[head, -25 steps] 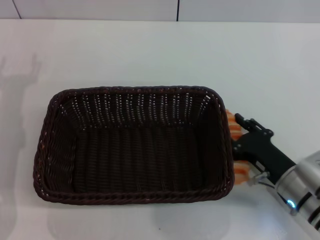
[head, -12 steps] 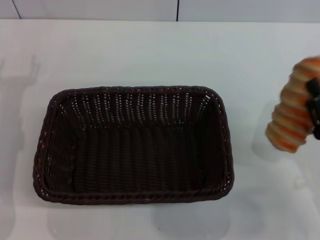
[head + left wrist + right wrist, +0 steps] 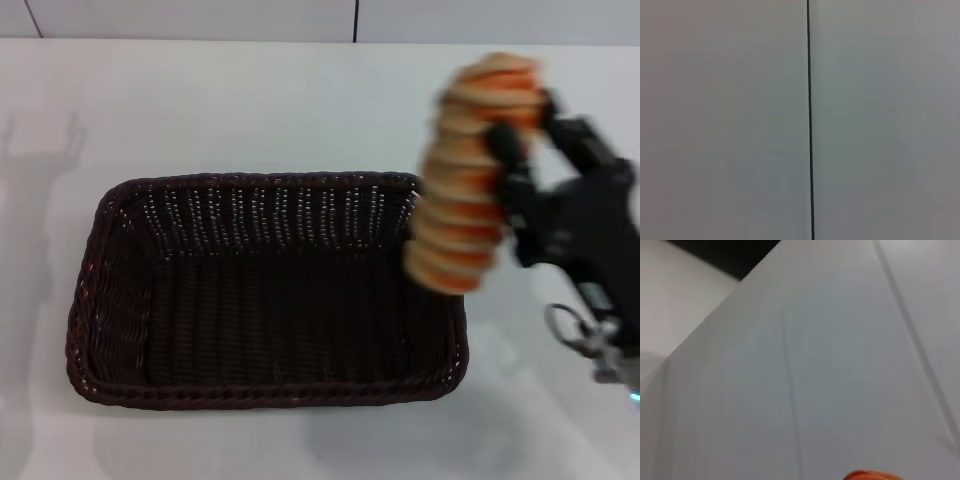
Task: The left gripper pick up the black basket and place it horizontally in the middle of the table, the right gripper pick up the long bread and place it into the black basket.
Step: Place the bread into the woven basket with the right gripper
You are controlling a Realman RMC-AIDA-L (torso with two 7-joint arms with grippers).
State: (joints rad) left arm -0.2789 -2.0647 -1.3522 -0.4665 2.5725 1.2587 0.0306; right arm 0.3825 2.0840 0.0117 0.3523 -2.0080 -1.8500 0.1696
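Observation:
The black basket [image 3: 265, 290] lies lengthwise across the middle of the white table [image 3: 250, 100], open side up and empty. My right gripper [image 3: 515, 165] is shut on the long bread [image 3: 470, 175], an orange and cream ridged loaf held nearly upright in the air over the basket's right end. A sliver of the bread [image 3: 871, 475] shows in the right wrist view. The left gripper is out of view; the left wrist view shows only a pale wall with a dark seam.
The table's far edge meets a pale wall [image 3: 200, 18] with a dark vertical seam [image 3: 356, 20]. Bare tabletop lies behind, left and right of the basket.
My right gripper lifted the bread from the table beside the basket's right end, swung out to the right, then moved left and up over the basket's right end. The basket stayed put.

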